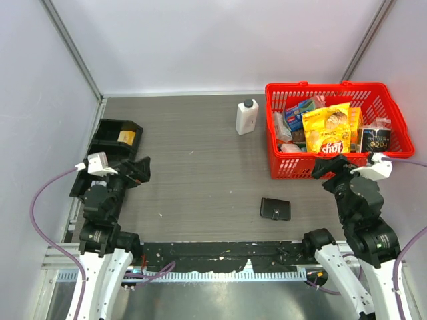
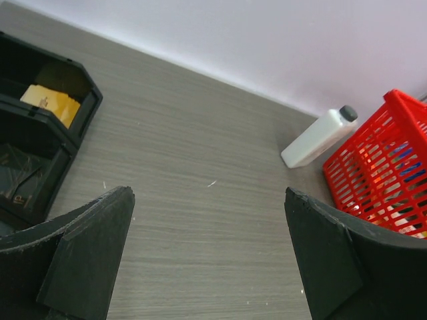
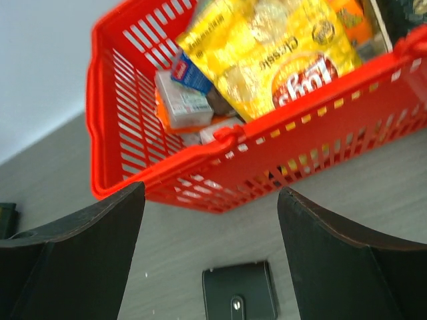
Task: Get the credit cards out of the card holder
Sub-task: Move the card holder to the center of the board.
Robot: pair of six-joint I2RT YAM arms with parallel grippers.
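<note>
The card holder (image 1: 275, 209), a small black wallet folded shut with its snap tab showing, lies flat on the table in front of the red basket. It appears low in the right wrist view as the card holder (image 3: 239, 297), below and between my fingers. The credit cards are hidden. My right gripper (image 1: 327, 167) (image 3: 210, 191) hovers open to the right of the holder and above it, holding nothing. My left gripper (image 1: 141, 170) (image 2: 208, 195) is open and empty at the far left, over bare table.
A red basket (image 1: 303, 85) (image 3: 200, 167) (image 2: 373, 173) full of snack packs stands at the back right. Left of it is a white bottle (image 1: 246, 117) (image 2: 313, 137). A black compartment tray (image 1: 107, 130) (image 2: 83, 110) holding a yellow item sits at the left edge.
</note>
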